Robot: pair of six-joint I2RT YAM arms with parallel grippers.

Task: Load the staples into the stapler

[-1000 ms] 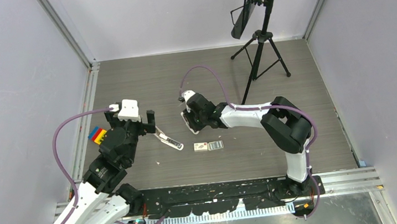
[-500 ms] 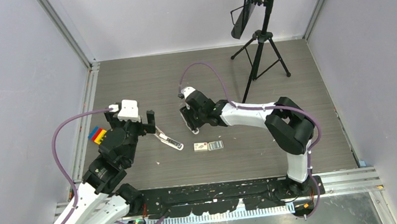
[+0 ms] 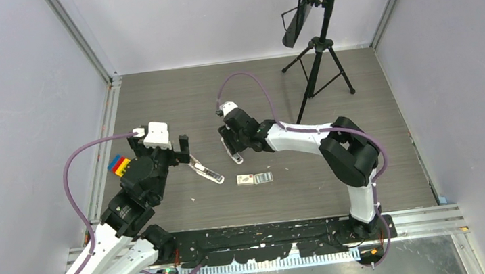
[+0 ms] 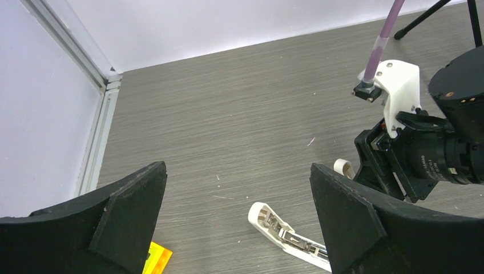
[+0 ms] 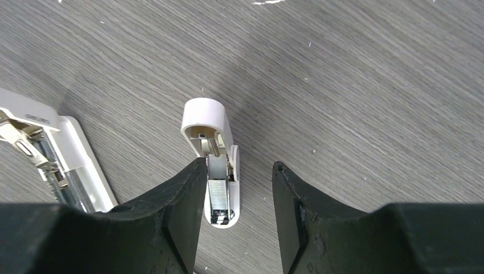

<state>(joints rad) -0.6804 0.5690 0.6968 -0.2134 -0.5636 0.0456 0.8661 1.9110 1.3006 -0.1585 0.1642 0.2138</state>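
Note:
The long slim white stapler [image 3: 207, 171] lies open on the floor with its silver channel up. It also shows in the left wrist view [image 4: 285, 233] and the right wrist view [image 5: 54, 165]. My left gripper [image 3: 181, 153] is open and empty over its far end [image 4: 237, 185]. The white staple box [image 3: 245, 179] and its grey tray [image 3: 264, 177] lie right of the stapler. My right gripper [image 3: 230, 145] is open [image 5: 238, 174] around a short stubby white stapler [image 5: 212, 142], which holds a silvery staple strip [image 5: 217, 197]; its left finger is close against that stapler.
A coloured block [image 3: 119, 165] lies by the left arm; it also shows in the left wrist view [image 4: 155, 260]. A black tripod [image 3: 316, 58] with a tablet stands at the back right. Grey walls and metal rails [image 3: 102, 158] bound the floor.
My right gripper has shifted slightly toward the far side over the short stapler. The left arm, long stapler and staple box have not moved.

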